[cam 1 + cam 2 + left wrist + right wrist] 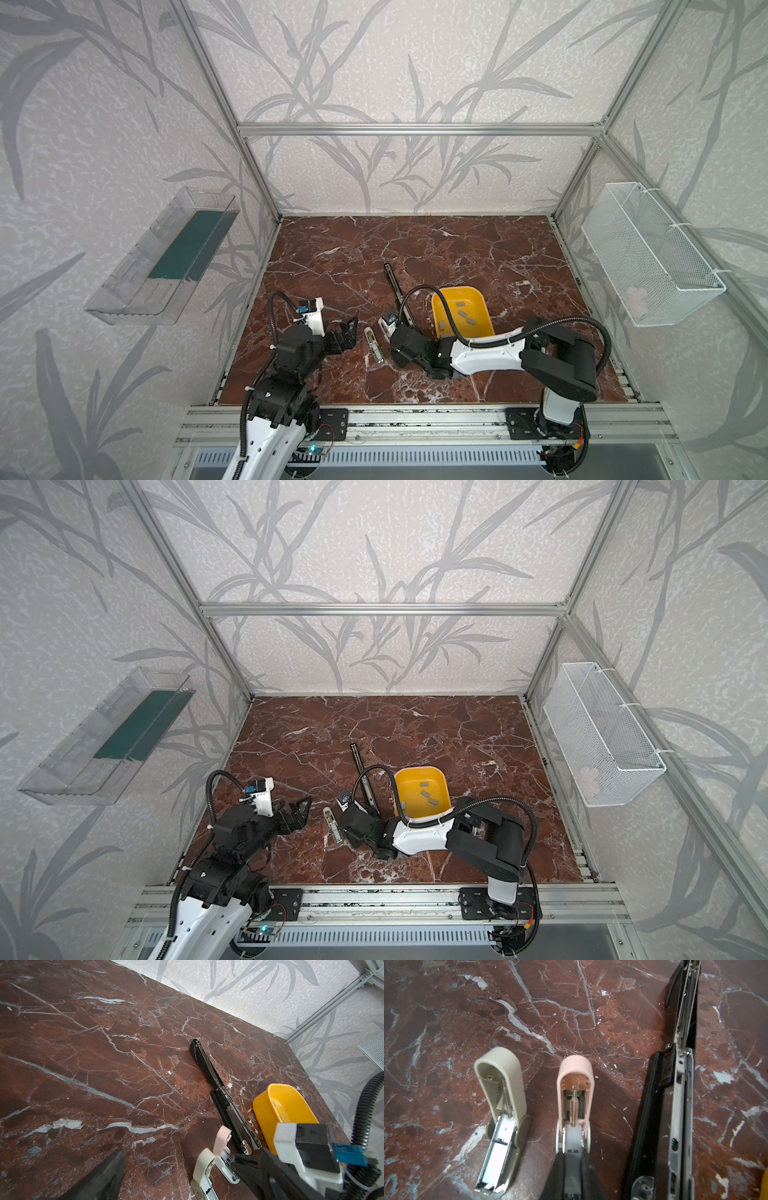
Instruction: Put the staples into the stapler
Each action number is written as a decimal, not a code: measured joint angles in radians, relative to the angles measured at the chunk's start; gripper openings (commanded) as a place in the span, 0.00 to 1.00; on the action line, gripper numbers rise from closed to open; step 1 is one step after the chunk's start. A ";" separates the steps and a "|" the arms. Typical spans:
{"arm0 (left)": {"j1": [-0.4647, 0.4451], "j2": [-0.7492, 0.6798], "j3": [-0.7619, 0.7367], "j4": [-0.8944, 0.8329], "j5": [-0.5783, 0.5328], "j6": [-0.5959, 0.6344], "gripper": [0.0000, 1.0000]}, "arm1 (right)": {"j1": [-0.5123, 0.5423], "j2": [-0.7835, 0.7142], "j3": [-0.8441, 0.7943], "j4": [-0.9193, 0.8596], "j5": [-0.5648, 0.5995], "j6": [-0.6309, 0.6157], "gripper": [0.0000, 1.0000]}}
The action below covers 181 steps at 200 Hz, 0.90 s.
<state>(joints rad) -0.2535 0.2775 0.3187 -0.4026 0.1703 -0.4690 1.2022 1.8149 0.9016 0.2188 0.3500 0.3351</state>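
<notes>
Three staplers lie hinged open on the marble table: a beige one (374,345) (502,1115), a pink one (575,1095) (222,1140) and a long black one (397,291) (675,1105). Loose staples (463,314) (428,796) lie in the yellow tray (457,289). My right gripper (572,1155) (395,332) is shut on a grey strip of staples (572,1169), whose far end lies in the pink stapler's metal channel. My left gripper (347,332) (301,810) hangs open and empty just left of the beige stapler; both fingers show in its wrist view.
A clear plastic shelf (162,257) hangs on the left wall and a white wire basket (652,253) on the right wall. Aluminium rails (415,424) run along the table's front edge. The yellow tray (270,1109) stands right beside the black stapler.
</notes>
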 measured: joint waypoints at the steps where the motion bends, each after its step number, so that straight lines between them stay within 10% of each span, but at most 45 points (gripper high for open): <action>1: 0.000 0.000 0.000 0.000 0.000 0.000 0.99 | 0.000 0.000 0.000 0.000 0.000 0.000 0.03; 181: 0.000 0.001 0.000 0.000 0.000 -0.002 0.99 | -0.005 -0.016 -0.001 -0.007 -0.003 0.008 0.01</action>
<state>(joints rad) -0.2535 0.2787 0.3187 -0.4026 0.1703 -0.4713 1.1973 1.7988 0.9009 0.2115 0.3466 0.3428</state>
